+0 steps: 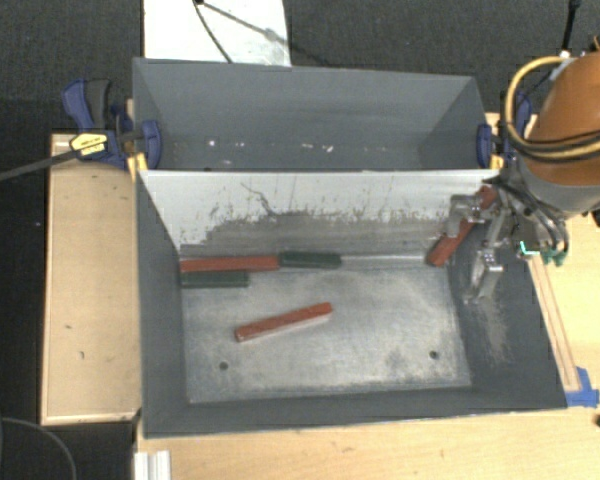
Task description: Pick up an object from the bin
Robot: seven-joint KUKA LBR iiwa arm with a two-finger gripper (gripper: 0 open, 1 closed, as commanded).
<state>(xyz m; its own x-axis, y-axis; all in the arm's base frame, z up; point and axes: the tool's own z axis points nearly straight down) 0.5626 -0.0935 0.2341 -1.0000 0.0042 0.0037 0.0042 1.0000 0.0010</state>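
Note:
My gripper (477, 250) hangs at the bin's right side, near the back right corner and raised off the floor. It is shut on a short red-brown stick (446, 245), which tilts down to the left from the fingers (488, 268). A second red-brown stick (283, 322) lies flat and alone in the middle of the bin floor, well left of the gripper. Along the foot of the back wall lies a red-brown bar (230, 264) with a dark green bar (311, 260) at its right end.
Another dark green bar (215, 280) lies just in front of the red-brown one at the back left. The arm with its orange cover and cables stands over the bin's right rim.

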